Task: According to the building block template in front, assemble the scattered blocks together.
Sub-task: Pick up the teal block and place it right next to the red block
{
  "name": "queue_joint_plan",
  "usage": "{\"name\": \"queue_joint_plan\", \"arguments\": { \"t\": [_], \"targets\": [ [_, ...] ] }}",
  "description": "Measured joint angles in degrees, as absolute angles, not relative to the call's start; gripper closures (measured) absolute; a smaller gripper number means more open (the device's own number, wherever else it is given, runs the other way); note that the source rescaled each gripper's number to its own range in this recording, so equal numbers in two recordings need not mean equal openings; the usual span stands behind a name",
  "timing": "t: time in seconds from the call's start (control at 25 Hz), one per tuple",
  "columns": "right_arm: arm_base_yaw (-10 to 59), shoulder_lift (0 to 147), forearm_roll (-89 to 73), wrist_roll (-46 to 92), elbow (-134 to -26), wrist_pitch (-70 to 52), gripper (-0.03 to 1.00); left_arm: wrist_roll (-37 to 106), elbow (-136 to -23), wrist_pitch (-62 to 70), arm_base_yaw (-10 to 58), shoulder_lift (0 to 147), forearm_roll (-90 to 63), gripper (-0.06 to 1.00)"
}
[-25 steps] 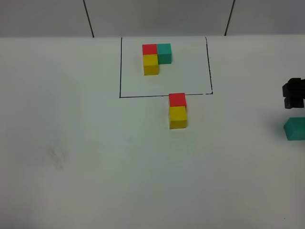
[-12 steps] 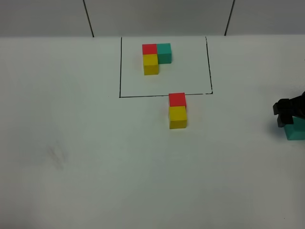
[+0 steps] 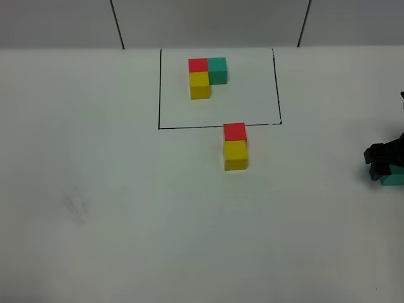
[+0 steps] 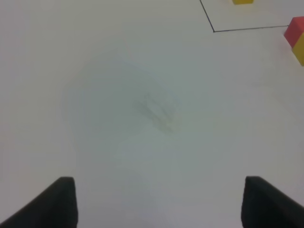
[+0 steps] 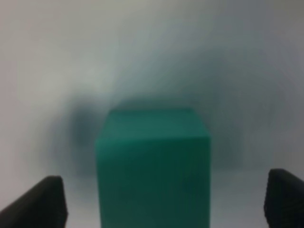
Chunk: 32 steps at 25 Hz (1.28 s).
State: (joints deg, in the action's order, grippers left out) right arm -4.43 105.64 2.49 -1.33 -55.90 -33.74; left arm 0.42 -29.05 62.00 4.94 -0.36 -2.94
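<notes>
Within open right hand, teal cube — untouched

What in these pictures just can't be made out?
- Small teal-green cube: in the high view, mostly covered by the black right claw and cut by the picture's edge.
- Right wrist view: blurred, and the cube's lower part is cut off.
- Black left claw: only two fingertips show in the left wrist view; absent from the high view.

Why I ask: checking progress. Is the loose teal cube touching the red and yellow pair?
No, the teal cube sits far right, well apart from the red-yellow pair.
</notes>
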Motion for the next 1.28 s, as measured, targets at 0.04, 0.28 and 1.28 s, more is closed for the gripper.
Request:
{"name": "queue_joint_plan", "arguments": {
  "t": [0.04, 0.28, 1.28],
  "targets": [
    [-4.4, 105.8, 2.5, -1.1, -55.9, -33.3, 0.26, 0.4, -29.0, 62.0, 4.9, -0.4, -2.9, 0.37],
    [-4.5, 106.1, 1.8, -1.0, -55.9, -32.3, 0.50, 0.4, -29.0, 62.0, 4.9, -0.4, -2.9, 0.37],
    [10.6, 105.2, 10.9, 39.1, -66.8, -41.5, 0.96, 0.4, -29.0, 62.0, 4.9, -0.4, -2.9, 0.37]
  ]
}}
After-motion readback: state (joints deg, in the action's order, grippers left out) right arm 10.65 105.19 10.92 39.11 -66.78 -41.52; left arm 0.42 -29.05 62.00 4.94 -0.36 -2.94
